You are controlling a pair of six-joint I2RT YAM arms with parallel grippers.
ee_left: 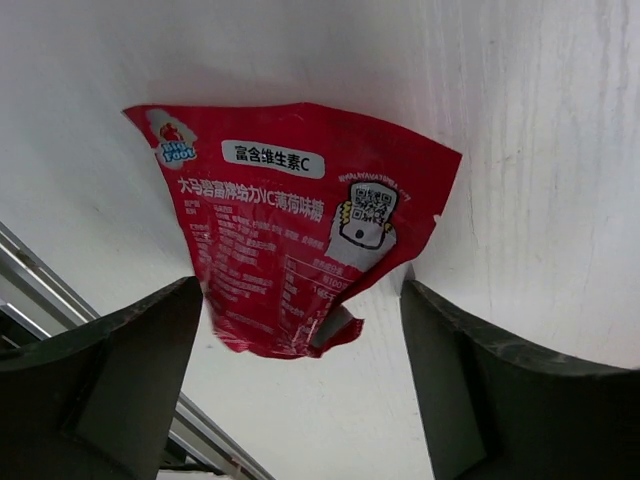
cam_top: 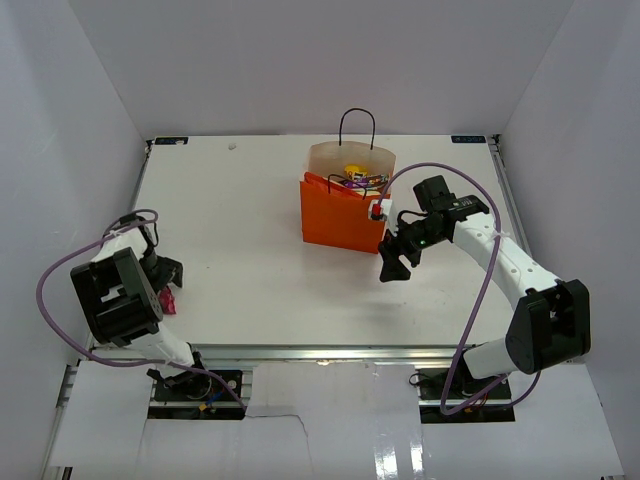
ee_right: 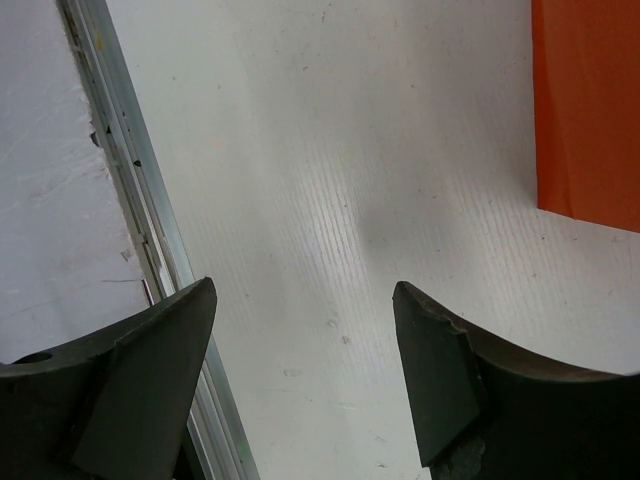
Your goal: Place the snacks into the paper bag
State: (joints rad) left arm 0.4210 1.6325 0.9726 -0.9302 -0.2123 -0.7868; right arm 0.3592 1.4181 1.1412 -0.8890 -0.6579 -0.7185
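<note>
1. Overhead view: orange paper bag (cam_top: 338,215) upright toward the far side of the table (cam_top: 240,200), right of the middle. Mouth open, black handles (cam_top: 357,125) up, small snacks (cam_top: 355,180) lying inside. Right gripper (cam_top: 393,265) near the bag's near right corner, raised well above the table. Left gripper (cam_top: 167,283) well apart from the bag, at the near left edge, over a red packet (cam_top: 169,302) peeking out beneath it.
2. Left wrist view: red packet flat on the table, printed back up, crumpled at its near end. Dark fingers (ee_left: 120,390) spread wide, one on each side of that near end, close beside its edges and not closed on it.
3. Right wrist view: dark fingers (ee_right: 130,380) held wide, only table surface between them. Orange wall of the bag in the upper right corner, apart from the fingers. Metal rail (ee_right: 150,230) running along the left.
</note>
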